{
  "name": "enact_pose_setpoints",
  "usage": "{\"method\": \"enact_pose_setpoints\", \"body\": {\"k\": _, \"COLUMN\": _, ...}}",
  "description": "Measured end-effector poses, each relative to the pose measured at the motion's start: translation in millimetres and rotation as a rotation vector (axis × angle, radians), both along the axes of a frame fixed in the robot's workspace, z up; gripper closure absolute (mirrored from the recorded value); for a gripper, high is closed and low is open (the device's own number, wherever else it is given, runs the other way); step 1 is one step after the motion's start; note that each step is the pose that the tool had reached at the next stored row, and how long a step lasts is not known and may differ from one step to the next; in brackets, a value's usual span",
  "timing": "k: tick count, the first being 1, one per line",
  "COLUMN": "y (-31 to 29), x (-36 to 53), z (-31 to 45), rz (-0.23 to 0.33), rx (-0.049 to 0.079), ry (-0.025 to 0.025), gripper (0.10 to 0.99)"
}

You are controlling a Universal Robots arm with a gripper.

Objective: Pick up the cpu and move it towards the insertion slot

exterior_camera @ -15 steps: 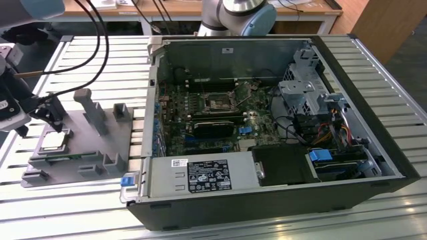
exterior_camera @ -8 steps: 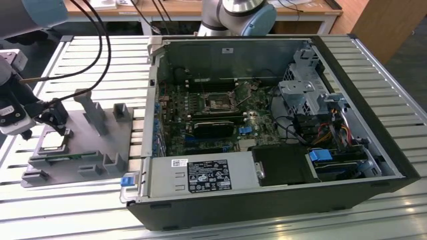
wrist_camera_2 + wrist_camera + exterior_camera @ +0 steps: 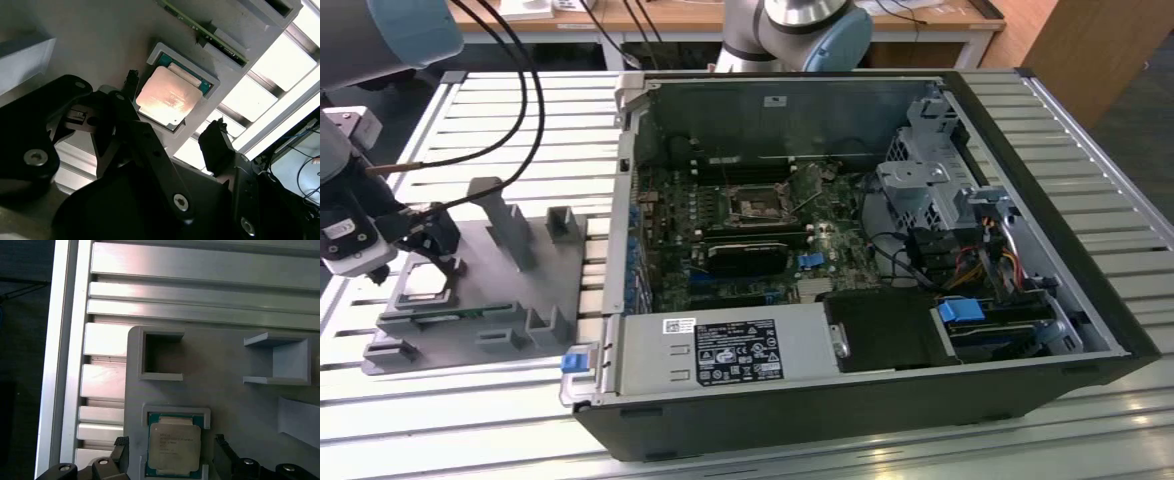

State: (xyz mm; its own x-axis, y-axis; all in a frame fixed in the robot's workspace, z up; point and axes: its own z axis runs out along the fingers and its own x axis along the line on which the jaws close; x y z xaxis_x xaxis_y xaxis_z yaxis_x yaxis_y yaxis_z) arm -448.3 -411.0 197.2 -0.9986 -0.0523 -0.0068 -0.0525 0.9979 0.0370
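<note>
- Step in hand: the pick-up, at the approach-to-grasp stage. Nothing lifted yet.
- cpu (image 3: 424, 291) lies flat in the square recess of the grey tray (image 3: 520, 285), which sits on the slatted counter (image 3: 467, 410) at 9 o'clock of the open computer case (image 3: 881, 400) in the exterior view. Metal lid faces up in both wrist views (image 3: 175, 445) (image 3: 167, 95).
- End effector (image 3: 430, 243) hangs directly over the chip. In both wrist views it is spread apart (image 3: 170, 441) (image 3: 173, 107), one dark finger (image 3: 120, 446) on each side of the recess, cpu between them. No contact that I can make out; whether the tips are low enough to meet the chip's edges I cannot tell.
- A green memory stick (image 3: 210, 35) stands in its own groove of the tray just beside the recess, clear of the fingers.
- Insertion slot (image 3: 758, 205) sits on the board inside the case, well apart from the tray, at about 2 o'clock from the cpu in the exterior view. The tray's posts and the case's side wall lie between.
- Judgement: the next move calls for the tips to be level with the chip's thin rim, inside the recess walls, then an even squeeze on opposite edges. The chip is thin, so a high or skewed closure could tip it or slip off.
</note>
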Motion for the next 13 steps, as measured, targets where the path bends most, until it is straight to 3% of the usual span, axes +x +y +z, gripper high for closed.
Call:
{"method": "enact_pose_setpoints", "body": {"k": 12, "y": 0.0, "x": 2.3, "z": -11.8, "rz": -0.015, "rx": 0.000, "ry": 0.0001, "gripper": 0.337}}
{"method": "enact_pose_setpoints", "body": {"k": 13, "y": 0.0, "x": 2.3, "z": -12.0, "rz": -0.016, "rx": 0.000, "ry": 0.0002, "gripper": 0.408}}
